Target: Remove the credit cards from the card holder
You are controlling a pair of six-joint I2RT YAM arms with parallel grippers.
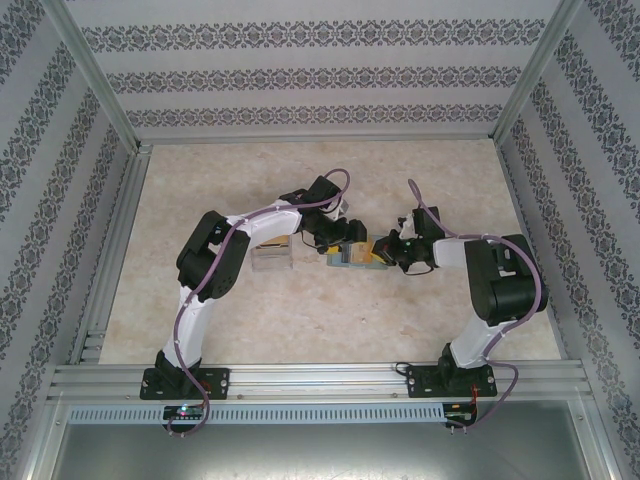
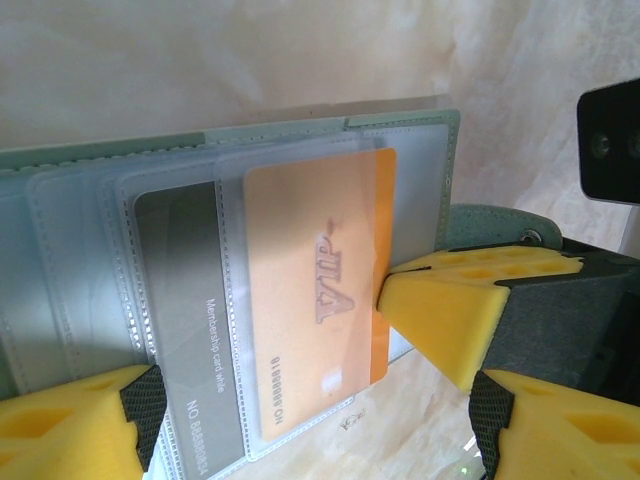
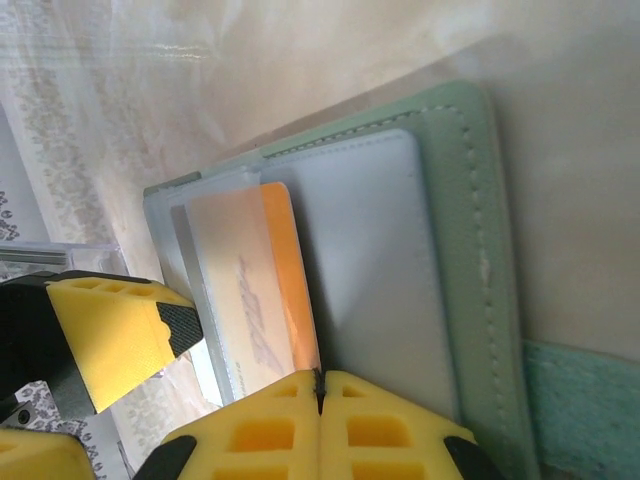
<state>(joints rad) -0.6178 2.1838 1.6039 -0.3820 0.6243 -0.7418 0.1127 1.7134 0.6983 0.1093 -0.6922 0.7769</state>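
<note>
Two credit cards point(image 2: 300, 330) sit in the card holder point(image 3: 470, 220), open at the centre of the table point(image 1: 300, 320); the orange one's bared long edge faces right, its long axis seemingly near-far. Right gripper point(image 3: 320, 378) is pinched on that edge: a flat, straight rightward draw should free it. Left gripper point(image 2: 315, 400), spread wide, could pin the holder.

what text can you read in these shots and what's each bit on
"VIP": embossed on the orange card in the card holder.
"Membership card": white print on the grey card; further words too small.
"NO" plus digits: on both cards, digits too blurred to trust.
Right wrist view: orange card's embossing unreadable.
</note>
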